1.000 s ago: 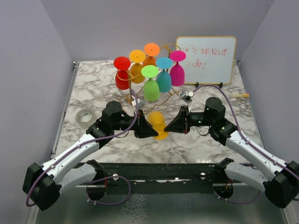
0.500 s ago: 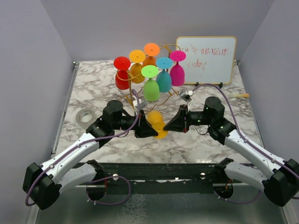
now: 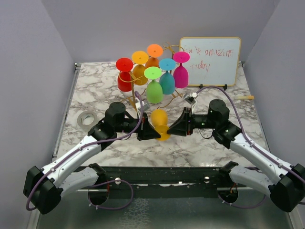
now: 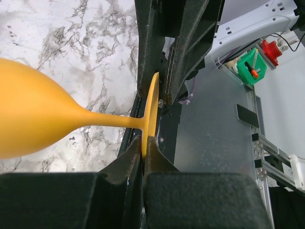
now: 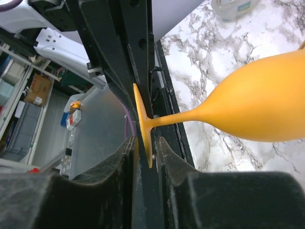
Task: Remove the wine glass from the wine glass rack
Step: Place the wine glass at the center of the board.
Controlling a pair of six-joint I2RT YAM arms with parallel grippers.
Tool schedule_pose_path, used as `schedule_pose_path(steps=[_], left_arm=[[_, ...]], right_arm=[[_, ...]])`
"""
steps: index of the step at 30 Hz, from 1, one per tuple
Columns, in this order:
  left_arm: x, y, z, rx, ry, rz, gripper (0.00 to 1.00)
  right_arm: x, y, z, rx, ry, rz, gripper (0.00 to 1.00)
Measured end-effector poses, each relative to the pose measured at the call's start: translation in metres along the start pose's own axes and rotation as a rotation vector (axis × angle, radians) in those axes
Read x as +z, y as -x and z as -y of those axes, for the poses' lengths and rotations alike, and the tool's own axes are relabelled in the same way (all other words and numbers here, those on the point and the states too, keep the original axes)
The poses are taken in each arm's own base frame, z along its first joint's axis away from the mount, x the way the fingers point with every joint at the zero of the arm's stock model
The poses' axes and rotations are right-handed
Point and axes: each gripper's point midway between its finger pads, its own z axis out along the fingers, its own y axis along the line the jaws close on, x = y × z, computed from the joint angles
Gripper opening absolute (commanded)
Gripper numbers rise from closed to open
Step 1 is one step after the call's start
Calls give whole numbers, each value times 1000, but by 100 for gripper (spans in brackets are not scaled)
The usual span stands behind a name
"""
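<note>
The whiteboard (image 3: 214,67) at far right carries red handwriting; one word looks like "amazing", the rest is illegible. The left gripper (image 4: 144,143) is clamped on the foot rim of the yellow wine glass (image 3: 159,123), held sideways just near of the wine glass rack (image 3: 171,47). The right gripper (image 5: 147,143) stands narrowly parted around the same foot.

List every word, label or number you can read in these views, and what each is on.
"amazing": red handwriting, top line of the whiteboard; the word before it is too blurred to read.
"today": second line of the same board, faint, so this reading is uncertain.
Label on the clear container at the top of the right wrist view: too blurred to read.
Yellow wine glass: no text.
</note>
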Motion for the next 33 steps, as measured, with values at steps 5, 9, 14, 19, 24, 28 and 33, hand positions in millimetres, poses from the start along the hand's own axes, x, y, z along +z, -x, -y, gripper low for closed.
schedule_pose_path(steps=[5,9,14,19,24,28,33], left_arm=[[0,-6,0,-2,-11,-17,0],[1,-24,-4,-19,-17,-51,0],[-3,-50,-3,2,-24,-87,0],[-13,-52,6,131,-31,-48,0],[-18,-54,8,249,-49,-28,0],[-20,-64,9,312,-82,-42,0],[-27,-71,18,409,-130,-19,0]], right_arm=[[-4,1,10,39,-98,28,49],[-13,7,21,65,-221,73,68],[-24,40,24,39,-356,147,80],[-31,63,37,38,-460,181,90],[-28,57,57,112,-513,133,98],[-27,55,56,169,-510,135,100],[-35,52,50,148,-508,186,100]])
